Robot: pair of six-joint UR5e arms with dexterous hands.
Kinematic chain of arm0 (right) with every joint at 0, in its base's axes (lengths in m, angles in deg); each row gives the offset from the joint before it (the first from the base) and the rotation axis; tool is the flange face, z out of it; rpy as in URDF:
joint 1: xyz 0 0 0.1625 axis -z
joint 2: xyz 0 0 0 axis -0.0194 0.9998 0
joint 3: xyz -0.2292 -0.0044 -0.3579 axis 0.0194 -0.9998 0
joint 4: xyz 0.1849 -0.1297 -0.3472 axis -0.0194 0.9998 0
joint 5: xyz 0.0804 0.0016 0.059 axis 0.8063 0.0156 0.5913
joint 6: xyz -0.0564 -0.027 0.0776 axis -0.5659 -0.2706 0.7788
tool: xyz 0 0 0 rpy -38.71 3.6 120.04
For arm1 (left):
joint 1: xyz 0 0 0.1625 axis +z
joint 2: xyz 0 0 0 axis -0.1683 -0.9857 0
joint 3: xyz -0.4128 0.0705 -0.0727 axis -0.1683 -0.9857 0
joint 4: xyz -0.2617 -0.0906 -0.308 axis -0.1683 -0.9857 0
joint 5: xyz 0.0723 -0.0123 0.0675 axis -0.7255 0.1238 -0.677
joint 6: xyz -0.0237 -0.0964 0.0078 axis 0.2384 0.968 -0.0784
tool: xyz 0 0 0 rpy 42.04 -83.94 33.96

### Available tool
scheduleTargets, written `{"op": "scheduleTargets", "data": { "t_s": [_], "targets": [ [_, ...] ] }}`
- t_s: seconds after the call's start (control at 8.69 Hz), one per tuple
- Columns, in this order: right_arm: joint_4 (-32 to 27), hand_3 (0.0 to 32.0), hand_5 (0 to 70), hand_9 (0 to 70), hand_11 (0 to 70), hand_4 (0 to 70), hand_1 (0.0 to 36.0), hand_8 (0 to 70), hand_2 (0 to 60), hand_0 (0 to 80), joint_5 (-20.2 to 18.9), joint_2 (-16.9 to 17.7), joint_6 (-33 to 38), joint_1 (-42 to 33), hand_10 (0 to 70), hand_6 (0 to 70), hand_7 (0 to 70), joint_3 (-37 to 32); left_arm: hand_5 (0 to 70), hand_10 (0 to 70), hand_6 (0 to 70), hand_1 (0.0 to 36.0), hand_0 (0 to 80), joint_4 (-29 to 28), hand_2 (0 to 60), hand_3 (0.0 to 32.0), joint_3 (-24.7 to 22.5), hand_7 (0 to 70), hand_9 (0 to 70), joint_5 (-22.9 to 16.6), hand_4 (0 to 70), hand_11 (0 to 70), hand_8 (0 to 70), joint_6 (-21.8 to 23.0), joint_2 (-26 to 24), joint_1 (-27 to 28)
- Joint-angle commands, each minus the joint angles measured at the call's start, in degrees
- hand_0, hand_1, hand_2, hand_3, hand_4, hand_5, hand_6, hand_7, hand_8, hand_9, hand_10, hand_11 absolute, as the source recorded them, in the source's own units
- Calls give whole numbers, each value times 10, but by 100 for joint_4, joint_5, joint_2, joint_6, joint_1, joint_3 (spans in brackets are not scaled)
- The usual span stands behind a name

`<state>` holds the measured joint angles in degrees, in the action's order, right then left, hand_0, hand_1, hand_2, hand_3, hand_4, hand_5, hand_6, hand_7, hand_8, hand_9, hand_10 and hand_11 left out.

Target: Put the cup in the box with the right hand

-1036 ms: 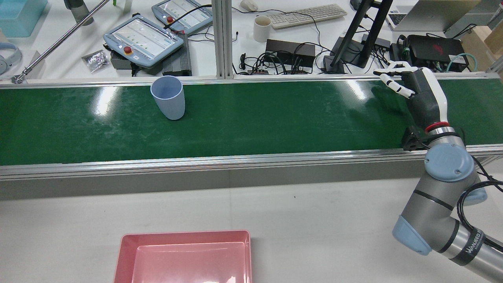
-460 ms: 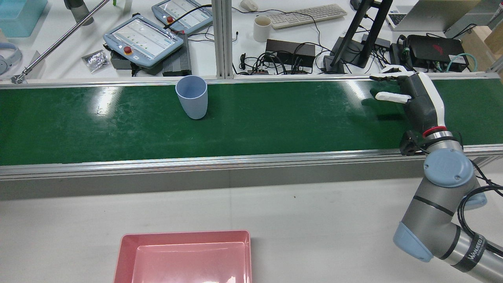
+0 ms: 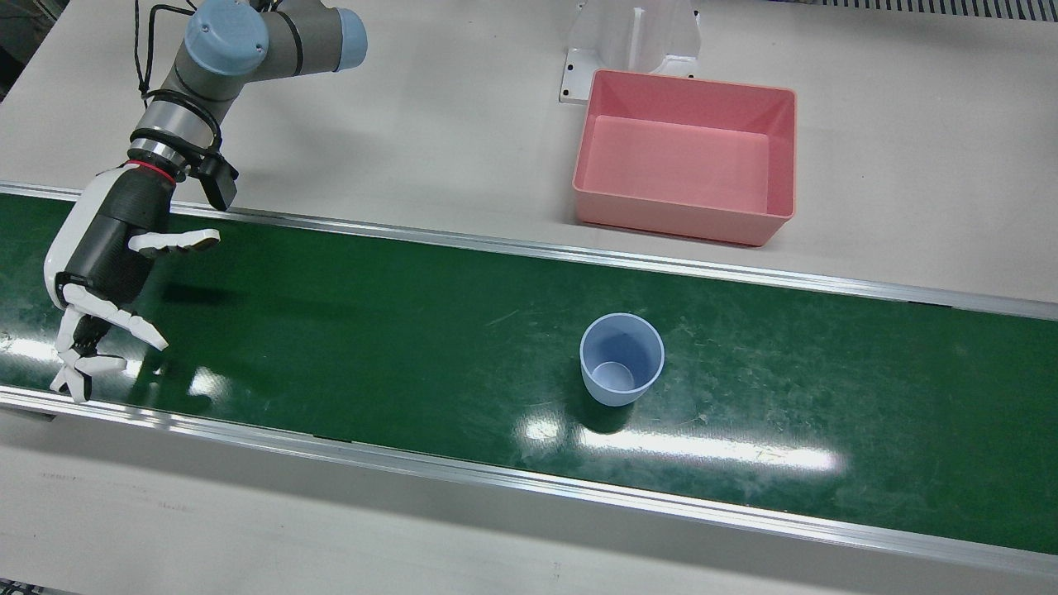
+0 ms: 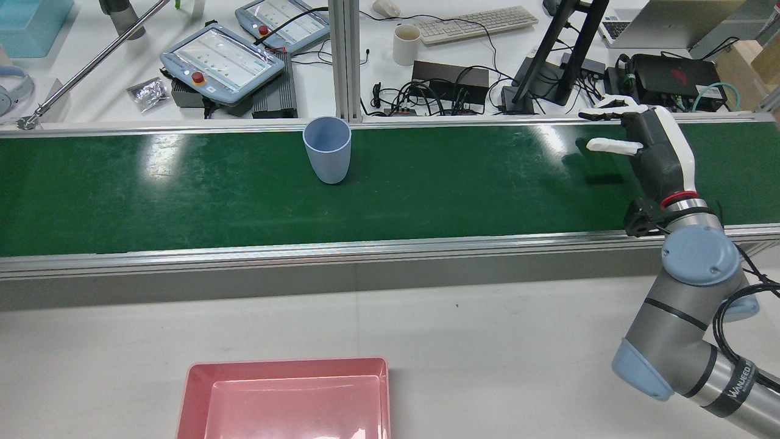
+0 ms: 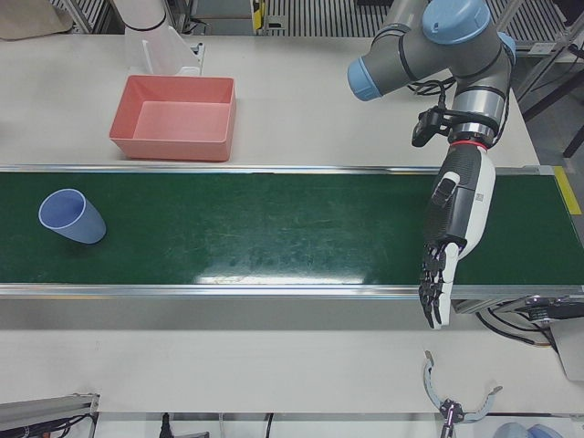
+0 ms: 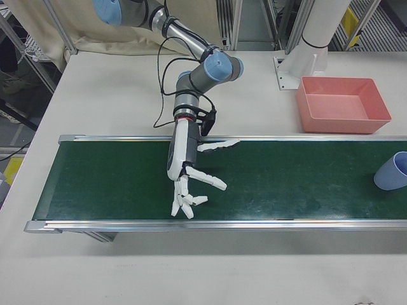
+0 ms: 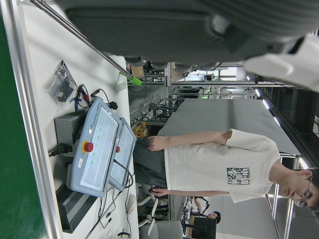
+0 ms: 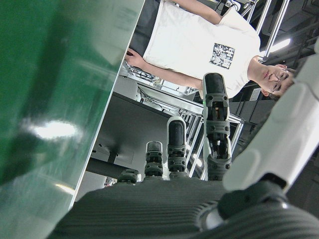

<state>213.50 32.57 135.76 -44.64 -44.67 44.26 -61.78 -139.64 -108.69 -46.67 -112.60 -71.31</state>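
Cup (image 4: pixel 327 149) stands upright, mouth up, on the green belt (image 4: pixel 426 189), toward its far edge, well apart from your right hand (image 4: pixel 646 146). Right hand hangs over the belt's end, fingers (image 3: pixel 107 314) spread and holding nothing, likely posed to meet the cup side-on. Pink box (image 4: pixel 286 396) sits empty on the near table. Left hand: empty, over the belt's edge.
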Motion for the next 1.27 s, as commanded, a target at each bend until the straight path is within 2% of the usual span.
{"op": "scheduleTargets", "data": {
  "t_s": [0.0, 0.46, 1.15],
  "targets": [
    [18, 0, 0, 195, 22, 700, 0, 63, 0, 437, 11, -1, -116, 43, 21, 115, 560, -19, 0, 0, 0, 0, 0, 0, 0, 0, 0, 0, 0, 0, 0, 0, 0, 0, 0, -4],
    [18, 0, 0, 187, 23, 700, 0, 61, 0, 433, 2, -1, -222, 34, 21, 110, 533, -37, 0, 0, 0, 0, 0, 0, 0, 0, 0, 0, 0, 0, 0, 0, 0, 0, 0, 5],
    [0, 0, 0, 187, 25, 700, 0, 60, 0, 422, 2, -71, -600, -1, 22, 112, 542, -150, 0, 0, 0, 0, 0, 0, 0, 0, 0, 0, 0, 0, 0, 0, 0, 0, 0, 5]
  ]
}}
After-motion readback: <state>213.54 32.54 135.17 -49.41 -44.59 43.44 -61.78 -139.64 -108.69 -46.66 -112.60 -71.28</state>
